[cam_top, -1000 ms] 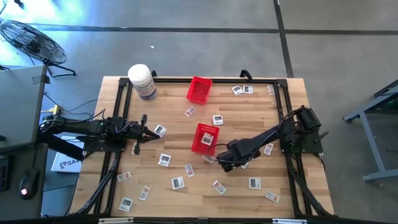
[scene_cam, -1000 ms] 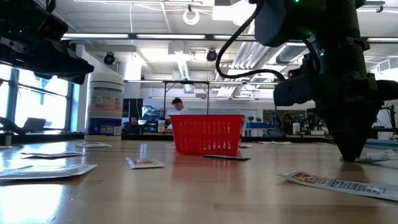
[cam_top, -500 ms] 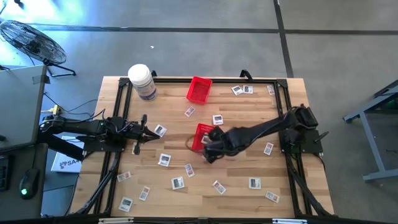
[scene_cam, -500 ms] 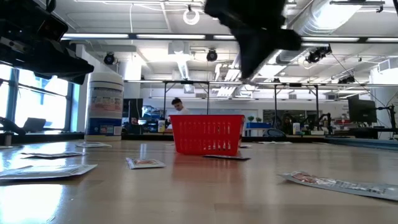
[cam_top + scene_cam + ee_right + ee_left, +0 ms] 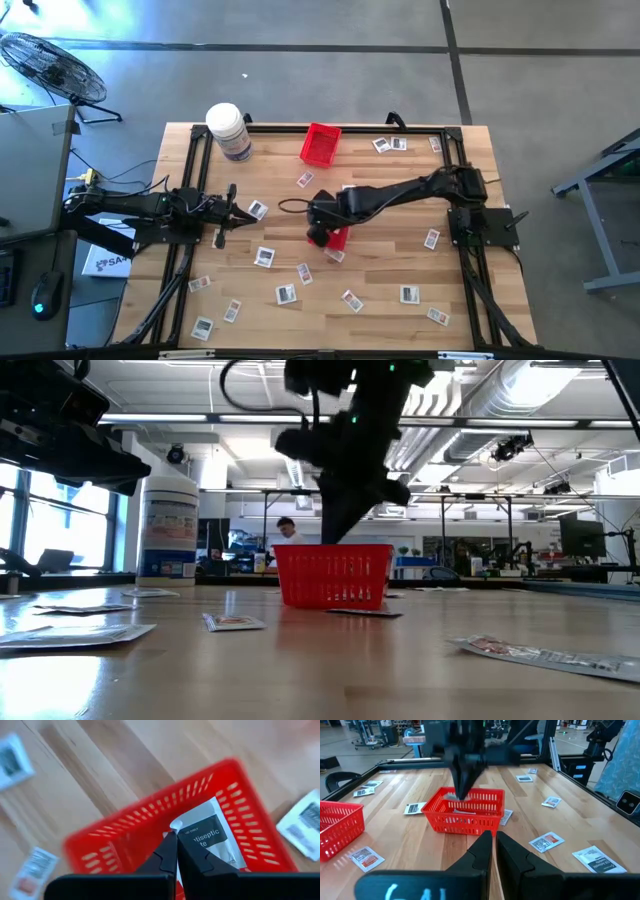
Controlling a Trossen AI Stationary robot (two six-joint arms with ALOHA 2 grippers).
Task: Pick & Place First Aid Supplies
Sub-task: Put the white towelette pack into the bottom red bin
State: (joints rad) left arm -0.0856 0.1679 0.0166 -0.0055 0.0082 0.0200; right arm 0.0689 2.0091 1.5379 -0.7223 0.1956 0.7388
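Observation:
A red mesh basket (image 5: 340, 238) stands on the table's middle; it also shows in the low view (image 5: 332, 575) and the left wrist view (image 5: 465, 815). My right gripper (image 5: 321, 231) hangs just above it, pointing steeply down, shut on one first aid packet (image 5: 210, 840), white with a dark label. Several more packets lie flat over the wooden table, such as one (image 5: 286, 294) near the front. My left gripper (image 5: 222, 215) waits at the table's left side, shut and holding nothing. My right gripper pinches the packet by one corner (image 5: 176, 824) between its two fingertips, coming from above and pointing down. The packet hangs below the fingers over the inside of the basket (image 5: 150, 815), clear of the table.
A second red basket (image 5: 320, 145) and a big white jar (image 5: 229, 130) stand at the far edge. Loose packets lie at the far right (image 5: 390, 144) and near right (image 5: 410, 294). Black rails frame the table. A person (image 5: 287, 530) is far behind.
My right gripper has risen from the table right of the basket and swung toward the table's left and far side until it hangs over the basket. It has rolled and tipped steeper on the way and stayed shut, carrying the packet along.

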